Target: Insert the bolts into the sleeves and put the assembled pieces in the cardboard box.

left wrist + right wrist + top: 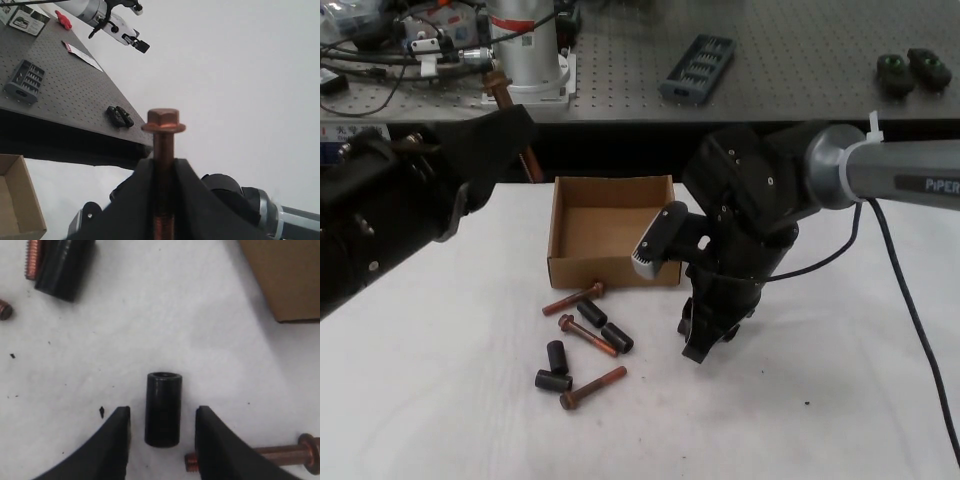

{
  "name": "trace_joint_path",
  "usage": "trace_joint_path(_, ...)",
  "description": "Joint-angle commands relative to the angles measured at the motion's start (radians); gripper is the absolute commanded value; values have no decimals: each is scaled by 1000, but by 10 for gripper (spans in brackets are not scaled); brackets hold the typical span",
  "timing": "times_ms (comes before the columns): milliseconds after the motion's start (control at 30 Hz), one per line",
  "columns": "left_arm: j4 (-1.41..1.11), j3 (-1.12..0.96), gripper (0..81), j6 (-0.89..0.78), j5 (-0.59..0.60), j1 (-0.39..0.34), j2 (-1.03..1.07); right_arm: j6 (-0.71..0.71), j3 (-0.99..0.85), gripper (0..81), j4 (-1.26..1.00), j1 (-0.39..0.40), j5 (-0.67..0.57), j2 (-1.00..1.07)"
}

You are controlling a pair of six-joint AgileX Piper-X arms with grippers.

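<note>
**Bolt-and-sleeve lot: one bolt gripped, one sleeve unheld**

Item 1. The left fingers [137, 197], matte black, are clenching a copper-coloured bolt [163, 150] by its shank. The hexagonal flanged head is standing clear above them, and thread is showing lower on the shank. In the high view this arm is hanging at 9 o'clock of the cardboard box [610, 268], well above the surface [440, 400].

Item 2. The right fingers [112, 450] are spreading released on either side of a black sleeve [163, 395]. It is a smooth, hollow cylinder lying on its side, with a gap showing on both sides. In the high view these fingers [695, 345] are pointing down at 4 o'clock of the box.

Item 3. The box is brown cardboard, sitting open-topped on the white, lightly speckled surface.

Item 4. Loose stock is lying at 6 to 7 o'clock of the box: three copper bolts [573, 297] and four black sleeves [557, 356], scattered close together. In the right wrist view, one bolt's threaded tip [192, 462] is resting just beside a finger, and another threaded end [33, 257] is lying against a second sleeve [65, 267].
</note>
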Motion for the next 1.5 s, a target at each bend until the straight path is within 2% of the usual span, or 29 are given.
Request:
trace_joint_path(0, -23, -7, 6, -12, 9, 2, -11, -8, -13, 312, -2, 1, 2, -2)
trace_joint_path(300, -23, -7, 6, -8, 53, 2, -11, 3, -15, 296, -40, 11, -3, 17)
trace_joint_path(1467, -21, -7, 6, 0, 53, 2, -11, 17, -97, 297, 69, 30, 2, 23)
